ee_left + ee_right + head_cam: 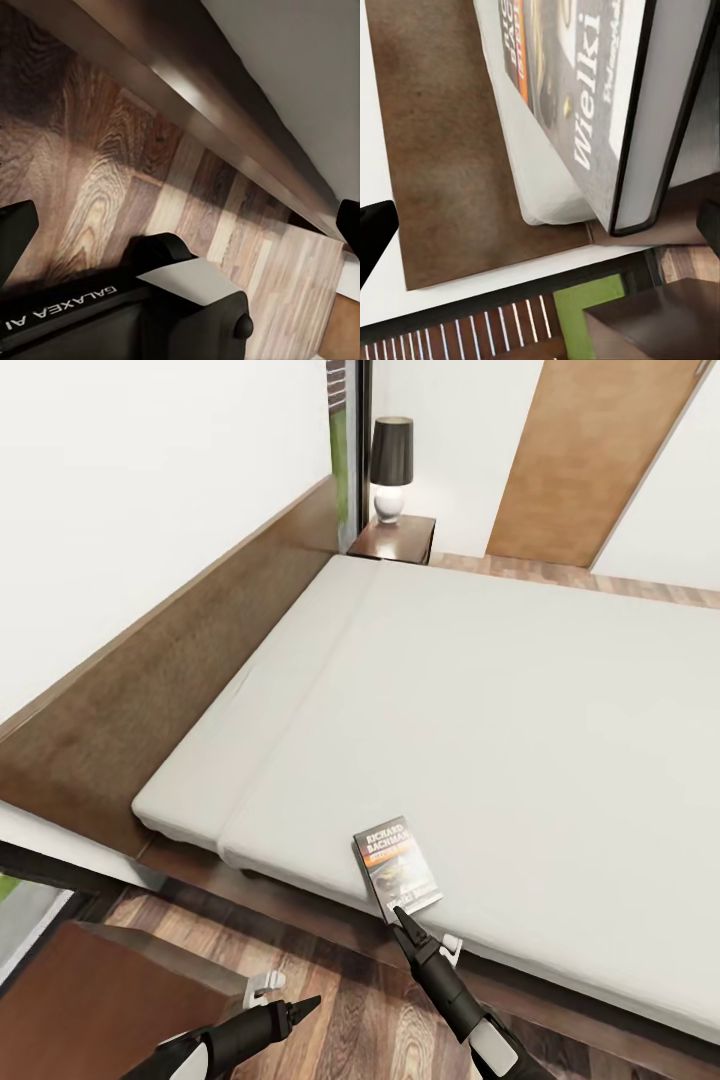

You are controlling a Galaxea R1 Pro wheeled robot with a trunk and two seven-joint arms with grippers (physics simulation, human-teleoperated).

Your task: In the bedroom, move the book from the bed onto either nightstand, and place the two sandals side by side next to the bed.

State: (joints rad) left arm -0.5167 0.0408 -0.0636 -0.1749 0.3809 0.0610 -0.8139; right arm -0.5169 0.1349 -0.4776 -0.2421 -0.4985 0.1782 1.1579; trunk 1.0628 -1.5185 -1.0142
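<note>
Your book (396,865) lies flat at the bed's (520,690) near edge. Right gripper (402,920) tip is near its corner, fingers spread. Left gripper (300,1008) hovers over floor (340,1010), fingers spread too.

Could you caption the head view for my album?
Right gripper reaches for the book lying at the bed's near edge.

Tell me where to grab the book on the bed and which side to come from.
Grip the book by its near edge, the one by the mattress's near edge, coming in low from the floor side where the right gripper is. It is thin and lies flat on the bed, so one finger probably has to slip under that edge.
</note>
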